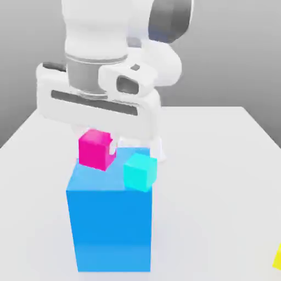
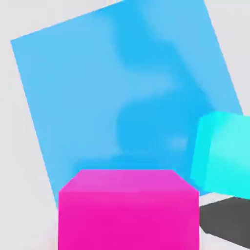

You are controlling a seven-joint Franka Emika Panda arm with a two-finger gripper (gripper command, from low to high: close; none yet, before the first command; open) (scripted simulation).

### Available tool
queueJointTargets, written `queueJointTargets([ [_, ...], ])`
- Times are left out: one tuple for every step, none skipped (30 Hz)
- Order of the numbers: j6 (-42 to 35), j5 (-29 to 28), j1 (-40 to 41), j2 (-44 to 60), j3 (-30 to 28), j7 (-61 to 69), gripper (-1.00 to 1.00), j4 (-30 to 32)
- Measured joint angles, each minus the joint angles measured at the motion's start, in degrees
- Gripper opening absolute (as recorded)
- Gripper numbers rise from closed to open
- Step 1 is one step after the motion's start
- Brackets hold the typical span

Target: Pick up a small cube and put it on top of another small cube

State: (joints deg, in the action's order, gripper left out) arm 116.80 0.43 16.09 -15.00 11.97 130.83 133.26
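Hot-pink small plain cube (image 2: 129,219), gripped by the white two-finger gripper (image 1: 99,145), held above the top of a large blue block (image 1: 112,230). Beside it, small cyan cube (image 1: 139,173), at that block's edge, towards the exterior view's right; beneath, pale smooth table (image 1: 208,219), with a yellow piece (image 1: 278,259), cut off at the exterior view's right border.

1 small cube (image 1: 96,149) is plain hot pink, its upper face a lighter, more purplish pink in the hand view. 1 other small cube (image 1: 140,172) is plain cyan. The large block (image 1: 111,229) is solid blue, mottled with darker blue shadow on its lighter top in the hand view. The counter (image 1: 208,203) is pale grey-white; 1 piece at its edge (image 1: 278,258) is yellow.
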Motion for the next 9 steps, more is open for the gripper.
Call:
queueJointTargets([
  [-0.7,1.3,-1.2,-1.5,0.0,2.3,-1.00,0.1],
  [-1.0,2.3,-2.2,-2.5,0.0,4.2,-1.00,0.4],
  [0.2,2.8,-2.7,-2.6,0.0,5.1,-1.00,1.3],
  [2.0,3.0,-3.2,-2.2,0.0,5.4,-1.00,2.6],
  [4.1,3.0,-3.3,-1.5,0.1,5.6,-1.00,4.0],
  [6.5,3.0,-3.5,-0.7,0.2,5.6,-1.00,5.4],
  [7.7,3.0,-3.5,-0.2,0.2,5.6,1.00,6.2],
  [7.7,3.0,-3.5,-0.2,0.2,5.6,1.00,6.2],
  [7.7,3.0,-3.5,-0.2,0.2,5.6,1.00,6.2],
])
